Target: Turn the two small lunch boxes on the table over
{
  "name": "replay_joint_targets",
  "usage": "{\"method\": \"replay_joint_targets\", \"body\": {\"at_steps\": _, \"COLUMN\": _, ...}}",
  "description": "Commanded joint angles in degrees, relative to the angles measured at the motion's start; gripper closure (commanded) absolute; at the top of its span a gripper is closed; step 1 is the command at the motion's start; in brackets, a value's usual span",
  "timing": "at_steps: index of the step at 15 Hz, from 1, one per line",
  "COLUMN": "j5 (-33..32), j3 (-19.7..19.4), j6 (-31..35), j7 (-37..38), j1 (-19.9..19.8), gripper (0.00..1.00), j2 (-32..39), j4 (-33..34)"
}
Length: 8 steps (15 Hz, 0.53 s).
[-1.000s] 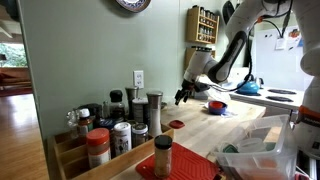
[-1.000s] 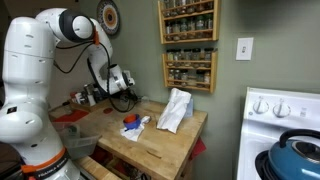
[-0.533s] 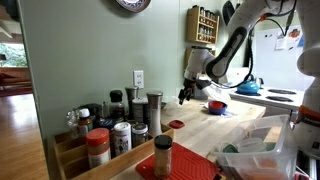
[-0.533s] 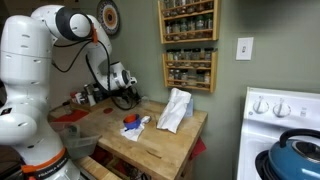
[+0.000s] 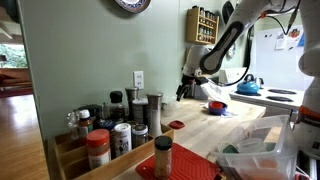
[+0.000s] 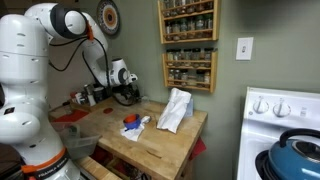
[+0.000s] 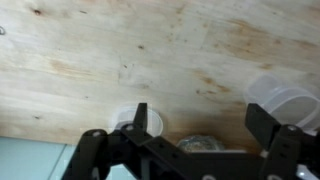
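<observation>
The table (image 5: 240, 128) is a light wooden plank top, also seen in an exterior view (image 6: 160, 140) and filling the wrist view (image 7: 150, 50). A small red box (image 5: 215, 105) lies on it next to something blue. In an exterior view a blue and red heap (image 6: 131, 124) lies mid-table. My gripper (image 5: 183, 93) hangs above the table's far end near the wall, apart from the boxes; it also shows in an exterior view (image 6: 128, 93). In the wrist view my gripper (image 7: 203, 125) is open and empty over bare wood.
Spice jars (image 5: 120, 125) crowd the near end. A white crumpled bag (image 6: 175, 110) stands on the table. A clear round container (image 7: 285, 98) and a white round lid (image 7: 124, 122) lie near my fingers. A blue kettle (image 6: 297, 155) sits on the stove. Spice racks (image 6: 188, 45) hang on the wall.
My arm has lifted a little and tilted the gripper slightly. The things on the table have not moved.
</observation>
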Motion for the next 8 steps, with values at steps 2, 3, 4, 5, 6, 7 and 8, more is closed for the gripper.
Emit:
{"method": "replay_joint_targets", "body": {"at_steps": 2, "j5": 6.7, "j3": 7.5, "j6": 2.3, "j7": -8.0, "j1": -5.1, "gripper": 0.00, "j2": 0.9, "j4": -0.6}}
{"method": "replay_joint_targets", "body": {"at_steps": 3, "j5": 7.2, "j3": 8.3, "j6": 2.3, "j7": -8.6, "j1": -5.5, "gripper": 0.00, "j2": 1.2, "j4": -0.5}}
{"method": "replay_joint_targets", "body": {"at_steps": 4, "j5": 6.9, "j3": 8.2, "j6": 2.9, "j7": -8.5, "j1": -5.3, "gripper": 0.00, "j2": 1.4, "j4": -0.4}}
{"method": "replay_joint_targets", "body": {"at_steps": 5, "j5": 6.8, "j3": 8.5, "j6": 2.7, "j7": -8.8, "j1": -5.4, "gripper": 0.00, "j2": 1.6, "j4": -0.4}}
{"method": "replay_joint_targets", "body": {"at_steps": 6, "j5": 15.0, "j3": 1.1, "j6": 3.8, "j7": -14.8, "j1": 3.0, "gripper": 0.00, "j2": 0.1, "j4": -0.6}}
{"method": "replay_joint_targets", "body": {"at_steps": 7, "j5": 17.1, "j3": 0.7, "j6": 4.0, "j7": -16.5, "j1": 3.6, "gripper": 0.00, "j2": 0.6, "j4": -0.4}}
{"method": "replay_joint_targets", "body": {"at_steps": 8, "j5": 19.5, "j3": -0.8, "j6": 4.5, "j7": -18.9, "j1": 5.3, "gripper": 0.00, "j2": 1.0, "j4": -0.3}}
